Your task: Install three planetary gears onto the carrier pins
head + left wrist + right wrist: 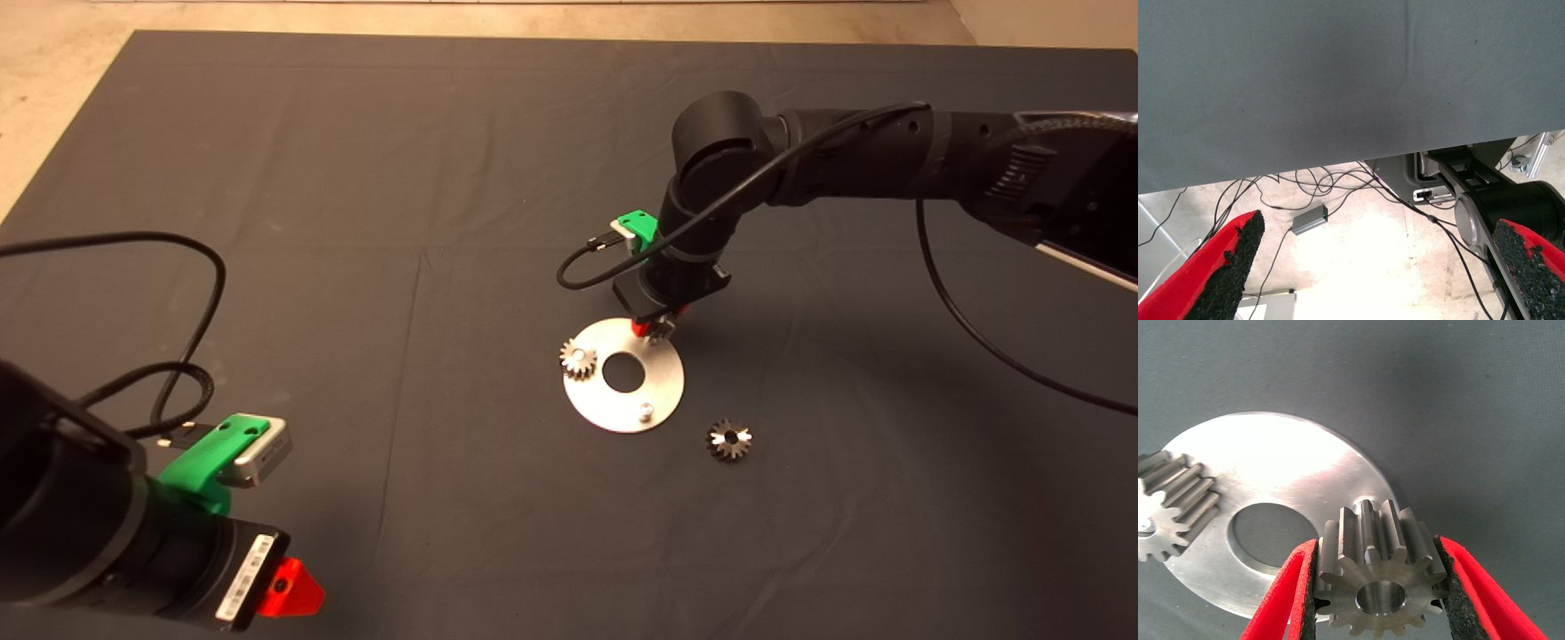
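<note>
A flat silver disc (658, 378) with a large centre hole lies mid-mat. One planetary gear (578, 359) sits on the carrier pin at its left edge. A bare carrier pin (646, 410) stands at the disc's near edge. My right gripper (656, 325) hangs over the disc's far edge, shut on a second gear (1379, 577) that sits upright between the pads (1455, 580), just above the disc (1291, 473). The pin under it is hidden. The seated gear (1175, 503) shows beside the centre hole. A third gear (729, 439) lies loose on the mat to the disc's right. My left gripper (289, 591) waits at the lower left, open.
The dark mat (356, 267) has mild creases. Cables (169, 356) loop on it near the left arm. Past the mat's edge, the left wrist view shows the floor with wires and a small grey box (1309, 219).
</note>
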Robot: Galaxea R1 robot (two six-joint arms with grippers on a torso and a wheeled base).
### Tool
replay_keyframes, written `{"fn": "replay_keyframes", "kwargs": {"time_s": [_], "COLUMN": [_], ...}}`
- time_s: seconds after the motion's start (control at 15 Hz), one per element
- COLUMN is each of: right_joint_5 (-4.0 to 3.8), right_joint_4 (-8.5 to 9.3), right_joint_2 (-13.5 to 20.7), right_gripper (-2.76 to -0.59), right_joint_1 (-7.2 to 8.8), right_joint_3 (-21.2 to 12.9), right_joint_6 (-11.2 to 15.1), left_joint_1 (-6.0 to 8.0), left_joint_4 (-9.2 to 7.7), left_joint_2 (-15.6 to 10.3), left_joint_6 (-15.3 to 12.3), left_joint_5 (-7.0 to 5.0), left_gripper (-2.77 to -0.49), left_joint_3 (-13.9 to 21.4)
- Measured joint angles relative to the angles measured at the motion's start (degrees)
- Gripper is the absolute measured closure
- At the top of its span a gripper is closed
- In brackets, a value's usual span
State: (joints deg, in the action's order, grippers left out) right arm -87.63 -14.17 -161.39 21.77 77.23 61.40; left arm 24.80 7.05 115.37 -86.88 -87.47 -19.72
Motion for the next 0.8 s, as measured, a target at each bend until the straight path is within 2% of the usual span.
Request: {"fn": "replay_keyframes", "kwargs": {"time_s": [0.8], "right_joint_5": [-0.05], "right_joint_4": [0.00], "right_joint_2": [0.8], "right_gripper": [-1.07], "right_joint_1": [0.00], "right_joint_3": [0.0], "right_joint_6": [0.0], "left_joint_1": [0.01], "left_joint_4": [-0.18], "left_joint_2": [0.0], "left_joint_6": [0.0], "left_joint_5": [0.03], "left_gripper": [-2.48], "left_joint_3": [0.0]}}
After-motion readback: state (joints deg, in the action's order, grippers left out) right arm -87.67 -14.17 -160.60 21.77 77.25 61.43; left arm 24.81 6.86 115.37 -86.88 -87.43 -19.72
